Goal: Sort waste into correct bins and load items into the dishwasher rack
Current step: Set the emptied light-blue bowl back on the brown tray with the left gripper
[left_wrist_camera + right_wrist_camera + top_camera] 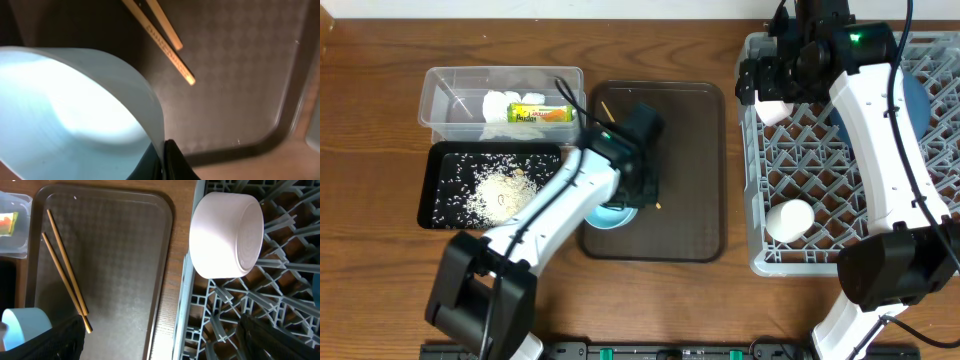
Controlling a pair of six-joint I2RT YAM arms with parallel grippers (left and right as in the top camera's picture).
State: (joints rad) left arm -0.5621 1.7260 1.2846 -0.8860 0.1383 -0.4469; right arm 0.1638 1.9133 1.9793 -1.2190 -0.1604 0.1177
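Overhead: a brown wooden table (pixel 380 120) carries everything. At upper left a clear plastic rectangular tub (pixel 435 80) holds crumpled white paper napkins (pixel 505 103) and a small yellow-green-orange snack wrapper (pixel 540 113). Just below it, a shallow black rectangular tray (pixel 432 190) is strewn with loose white rice grains (pixel 500 190).

A larger dark brown serving tray (pixel 695 170) lies in the middle. The left gripper (pixel 630 195) is down over its lower left part, at a light blue bowl (pixel 610 215). The large square grey plastic lattice rack (pixel 800 170) fills the right side. It holds a white bowl (pixel 775 110) at its upper left edge, a small white cup (pixel 788 220) lower down and a large dark blue plate (pixel 912 100) far right. The right gripper (pixel 770 80) hangs above the white bowl. The right half of the serving tray is bare.

Left wrist: the bowl's thin wall runs down between the dark fingers (pixel 172 160), which pinch it at the rim. Two thin wooden chopsticks (pixel 170 50) lie side by side on the patterned tray floor, apart from the bowl. The tray's raised lip curves round at lower right, with wood beyond it.

Right wrist: the pincer is spread wide with nothing in it, one finger (pixel 55 340) over the tray and the other over the rack. The white bowl lies on its side among the pegs, just inside the rack's rim.
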